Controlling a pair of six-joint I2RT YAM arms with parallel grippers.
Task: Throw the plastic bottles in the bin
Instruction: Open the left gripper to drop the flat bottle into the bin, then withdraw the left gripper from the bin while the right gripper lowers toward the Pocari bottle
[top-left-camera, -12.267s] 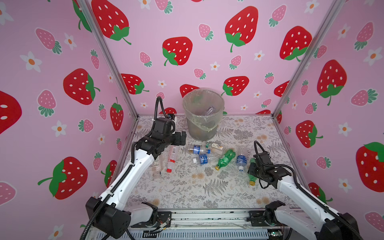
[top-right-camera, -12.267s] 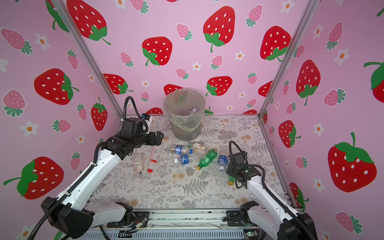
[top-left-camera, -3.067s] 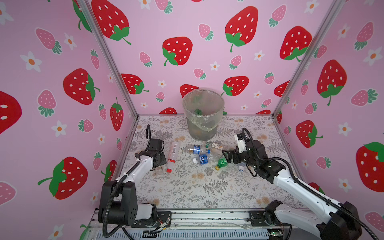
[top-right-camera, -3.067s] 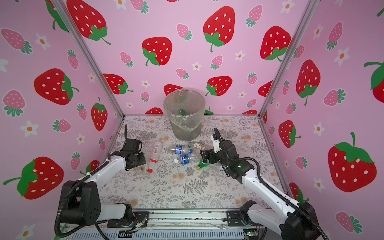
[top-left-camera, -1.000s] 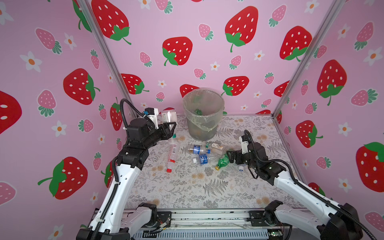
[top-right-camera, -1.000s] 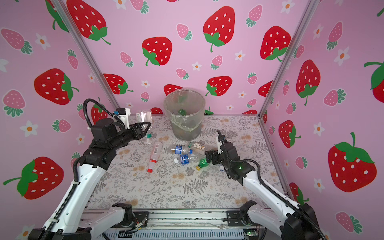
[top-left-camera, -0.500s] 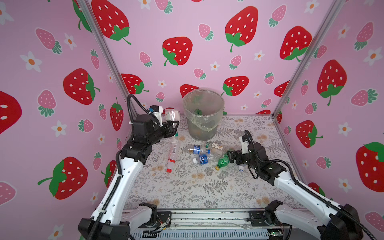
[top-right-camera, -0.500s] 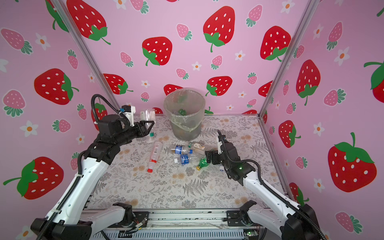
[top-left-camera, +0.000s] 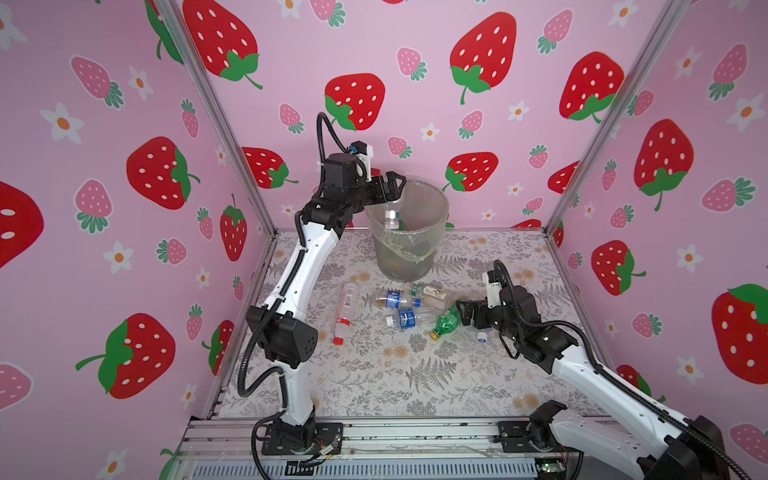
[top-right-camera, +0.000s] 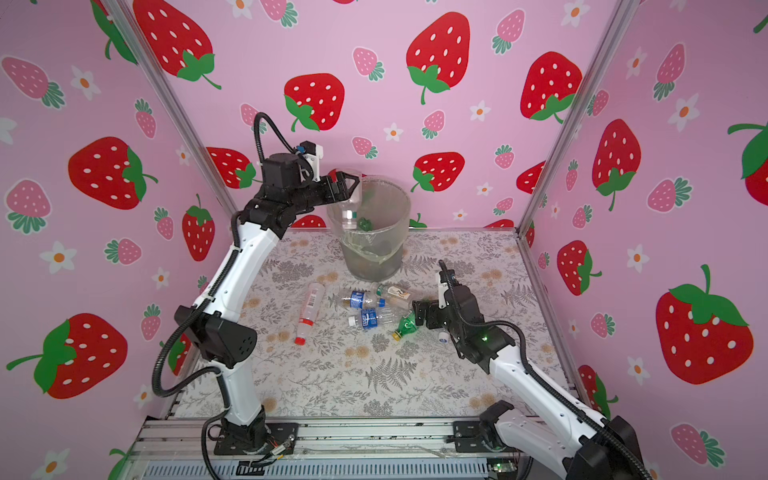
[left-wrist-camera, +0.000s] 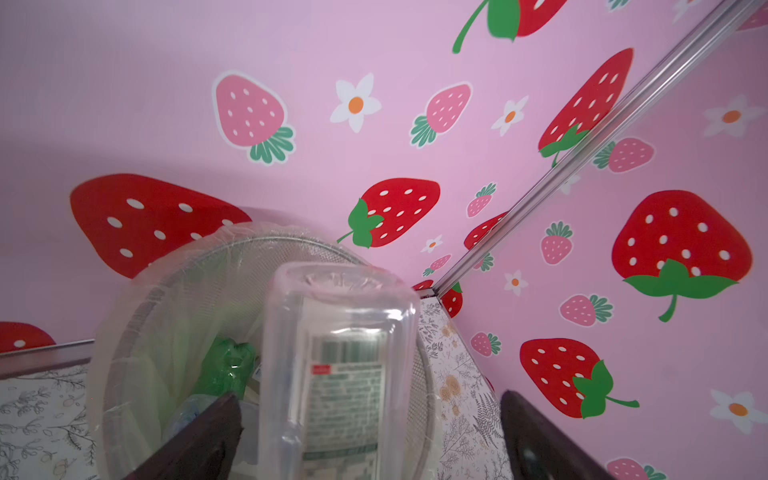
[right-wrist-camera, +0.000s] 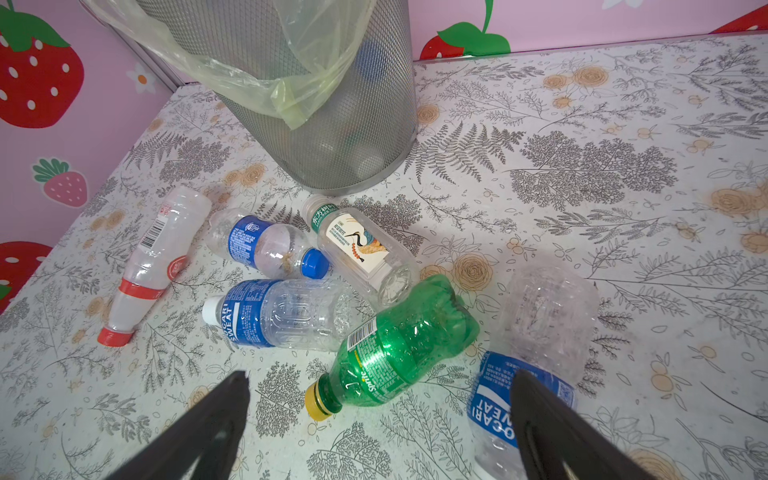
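Fingers (left-wrist-camera: 208, 436) of the left gripper (top-left-camera: 395, 185) stand spread wide above the mouth of the bin (top-left-camera: 432, 232) and clamp nothing. Clear bottle (left-wrist-camera: 340, 365) sits in the gap between them with air on both sides, long axis near upright, cap end down inside the bin's rim; I judge it loose and going in. Left side's share of this step looks done. Right gripper (right-wrist-camera: 380, 374) is the one nearer the bottles left on the flowered mat (right-wrist-camera: 602, 174), well above them, fingers (right-wrist-camera: 216, 419) equally wide apart, holding nothing and, as far as I can tell, touching nothing. Green bottle (right-wrist-camera: 399, 340) lies just beyond the fingertips and between their lines, long axis slanting: yellow cap toward the near left, base toward the far right. Blue-labelled bottle (right-wrist-camera: 544, 316) lies close alongside it, partly under one finger, so a closing squeeze may catch both. Further out past the green one: three more clear bottles (right-wrist-camera: 291, 311) and a red-capped bottle (right-wrist-camera: 153, 266), all on their sides, near the bin's foot. Next grasp likely wants the fingers turned across the green bottle's axis, clear of its neighbour.
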